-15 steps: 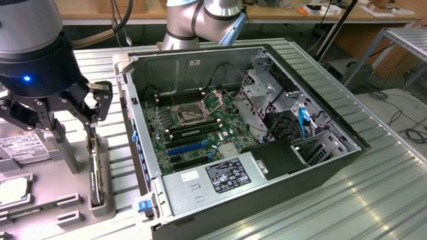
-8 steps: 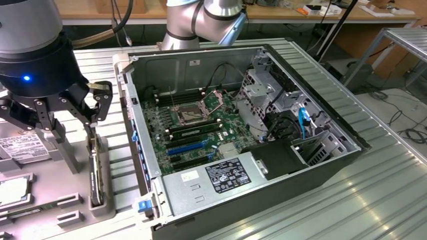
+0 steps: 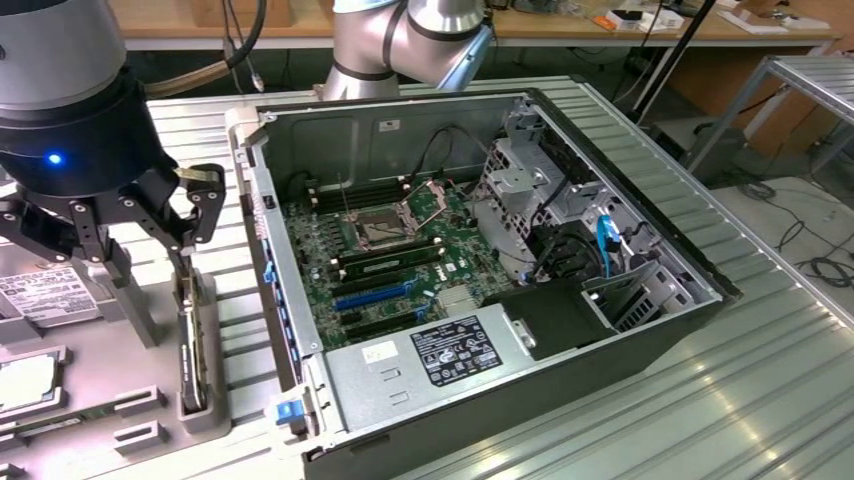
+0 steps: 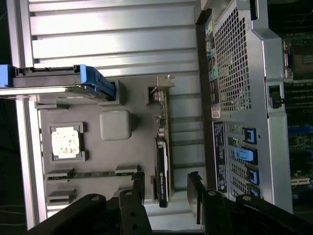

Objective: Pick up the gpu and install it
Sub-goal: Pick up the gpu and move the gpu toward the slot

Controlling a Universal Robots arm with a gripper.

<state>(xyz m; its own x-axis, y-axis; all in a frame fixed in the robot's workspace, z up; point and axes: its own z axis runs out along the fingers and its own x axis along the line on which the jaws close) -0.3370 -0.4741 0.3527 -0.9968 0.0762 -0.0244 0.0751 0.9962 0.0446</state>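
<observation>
Exterior view: tool hangs over the grey fixture tray, which sits at the table edge on the exterior view's left. Fingers are spread wide, nothing in them. The gpu stands on edge in a tray slot below the tool, just beside the open PC case. The case lies on its side mid-table with the motherboard exposed and the PSU at the near end. Table top is ribbed bare metal. Room behind: wooden bench, cables on the floor, and a metal frame off the far corner.

Wrist view: fingers sit either side of the gpu, with a gap on both sides and no contact. Its silver bracket is at the card's far end. The tray also carries a CPU and a memory stick, with a blue-railed drive at its edge. The case's rear grille is just beside the tray.
</observation>
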